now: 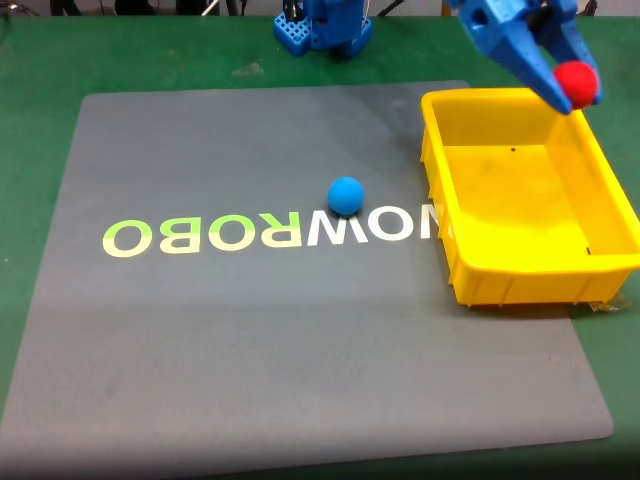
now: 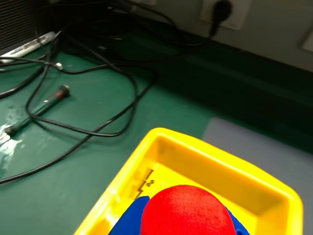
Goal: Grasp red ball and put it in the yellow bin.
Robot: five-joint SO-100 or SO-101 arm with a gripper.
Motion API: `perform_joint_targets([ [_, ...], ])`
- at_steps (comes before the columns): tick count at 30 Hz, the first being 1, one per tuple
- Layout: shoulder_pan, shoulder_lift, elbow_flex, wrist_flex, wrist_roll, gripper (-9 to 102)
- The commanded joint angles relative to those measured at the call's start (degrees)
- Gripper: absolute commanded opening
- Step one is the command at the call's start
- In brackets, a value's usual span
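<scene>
My gripper [image 1: 572, 90] is clamped on the red ball [image 1: 576, 80], held aloft over the far right corner of the yellow bin [image 1: 500, 290] as the fixed view shows it. Grasp and lift look done; what is left, by my reckoning, is to let go so the ball drops inside, perhaps after easing a little further over the bin's floor, since I hang close to the rim. Bin holds nothing yet. The blue ball [image 1: 346, 194] sits on the grey mat [image 1: 250, 370] beside the printed lettering [image 1: 270, 233], well apart from me and untouched. The fixed view gives the whole layout: mat, green table [image 1: 40, 150], my blue base [image 1: 325, 25] at the far edge. In the wrist view the red ball [image 2: 188, 213] sits low between my blue fingers [image 2: 129, 220], the yellow bin [image 2: 195, 147] directly beneath, and beyond it black cables [image 2: 88, 129] strewn over the green surface and a wall socket [image 2: 222, 12].
</scene>
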Motion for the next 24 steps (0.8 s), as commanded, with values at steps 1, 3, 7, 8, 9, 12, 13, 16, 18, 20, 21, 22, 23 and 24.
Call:
perform_joint_targets([
  [1, -1.05, 0.88, -0.44, 0.09, 0.0, 0],
  [3, -0.7, 0.97, 0.09, 0.09, -0.35, 0],
  [7, 0.18, 1.32, 0.88, 0.09, -0.7, 0],
  [8, 0.53, 1.58, 1.14, 0.09, -0.79, 0],
  [9, 0.79, 1.76, 1.41, 0.09, -0.88, 0],
  [12, 1.85, 2.29, 2.2, 0.26, -1.23, 8],
  [13, 2.29, 2.46, 2.46, 0.44, -1.32, 11],
  [16, 3.6, 3.34, 3.16, 1.58, -1.32, 20],
  [18, 4.48, 4.04, 3.52, 2.29, -1.14, 22],
  [20, 5.36, 4.39, 3.52, 4.57, -3.25, 30],
  [21, 5.71, 4.66, 3.6, 5.45, -3.87, 31],
  [22, 6.06, 4.92, 3.96, 5.1, -3.96, 33],
  [23, 6.33, 5.19, 3.96, 5.01, -3.52, 35],
  [24, 6.59, 5.36, 3.96, 5.01, -3.34, 36],
])
